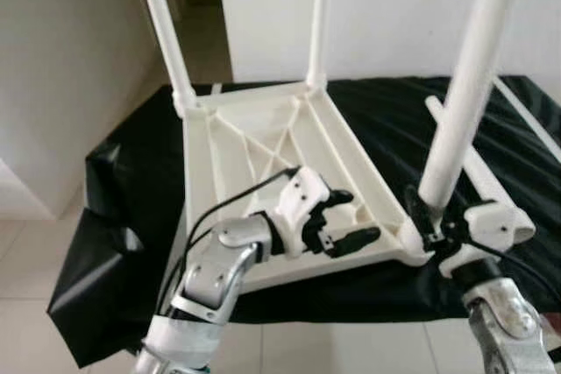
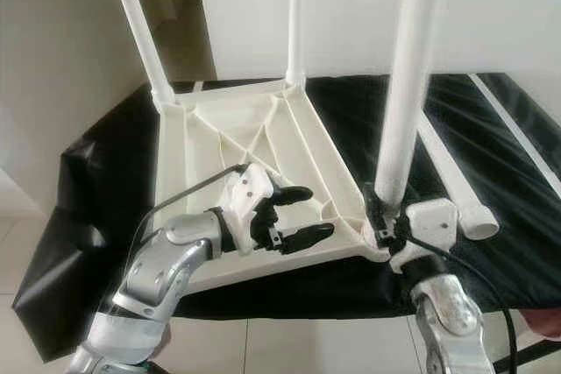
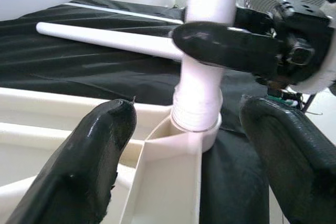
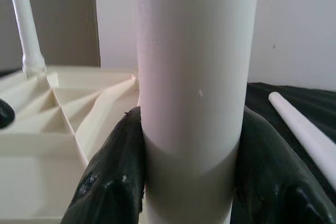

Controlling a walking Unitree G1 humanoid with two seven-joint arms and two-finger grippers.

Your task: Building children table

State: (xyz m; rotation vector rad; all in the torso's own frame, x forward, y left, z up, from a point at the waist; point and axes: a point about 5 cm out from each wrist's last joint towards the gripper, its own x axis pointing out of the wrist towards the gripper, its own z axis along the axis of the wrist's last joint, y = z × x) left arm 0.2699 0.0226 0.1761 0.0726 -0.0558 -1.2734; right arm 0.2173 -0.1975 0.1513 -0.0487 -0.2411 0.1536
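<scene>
The black-covered work surface (image 1: 131,181) carries the upturned white tabletop (image 1: 263,164), ribs up, with two legs already standing at its 11 and 1 o'clock corners. At the 5 o'clock corner a third leg (image 1: 465,85) stands upright, long axis vertical, its threaded foot in the corner socket (image 3: 197,129). The right gripper (image 2: 383,216) is clenched round that leg just above the socket, wrist low and level. The left gripper (image 1: 346,216) hovers over the tabletop at 9 o'clock from the leg, fingers spread and holding nothing. A spare leg (image 2: 451,172) lies flat behind.
</scene>
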